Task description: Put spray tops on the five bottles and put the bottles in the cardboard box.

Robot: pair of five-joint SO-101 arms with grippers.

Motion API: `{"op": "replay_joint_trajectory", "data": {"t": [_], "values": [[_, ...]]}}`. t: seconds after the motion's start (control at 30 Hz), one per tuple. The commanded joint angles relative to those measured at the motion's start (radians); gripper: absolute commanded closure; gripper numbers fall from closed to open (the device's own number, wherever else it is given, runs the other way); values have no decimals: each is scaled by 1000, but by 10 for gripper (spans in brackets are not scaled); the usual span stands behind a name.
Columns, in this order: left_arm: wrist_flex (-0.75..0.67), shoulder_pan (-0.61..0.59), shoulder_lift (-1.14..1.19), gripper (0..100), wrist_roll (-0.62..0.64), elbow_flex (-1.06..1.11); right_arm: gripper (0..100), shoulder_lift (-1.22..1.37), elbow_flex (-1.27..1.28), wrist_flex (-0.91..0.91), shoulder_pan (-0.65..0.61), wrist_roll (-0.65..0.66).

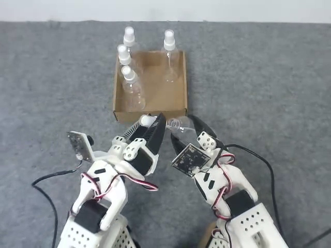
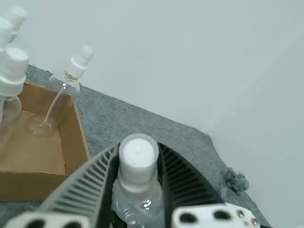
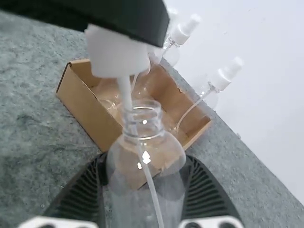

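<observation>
My left gripper (image 1: 149, 122) (image 2: 137, 164) is shut on a white spray top (image 1: 147, 121) (image 2: 138, 153) (image 3: 115, 52) just in front of the cardboard box (image 1: 150, 111) (image 3: 88, 111). Right beside it, my right gripper (image 1: 185, 132) (image 3: 142, 190) is shut on a clear open bottle (image 1: 177, 124) (image 3: 142, 159). The top sits slightly above the bottle's neck, and its thin tube runs down inside the bottle. Several clear bottles with white spray tops (image 1: 131, 81) (image 1: 169, 42) (image 2: 76, 66) (image 3: 223, 76) stand upright in the box.
Everything rests on grey carpet that ends at a white wall behind the box. Black cables (image 1: 261, 157) trail from the wrists to the front edge. Open carpet lies on both sides of the box.
</observation>
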Motion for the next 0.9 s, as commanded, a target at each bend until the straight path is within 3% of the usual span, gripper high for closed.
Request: {"op": "replay_joint_trajectory", "data": {"t": [0.0,0.23,0.87], "values": [[2,12,-17,987,-9,2,991,-28,-18,-24,-15,-14],[-193,12,-15,987,-89,127,991,-28,-17,-15,-53,-9],[-133,77,-15,987,-98,127,991,-28,-15,-13,-56,-12]]}}
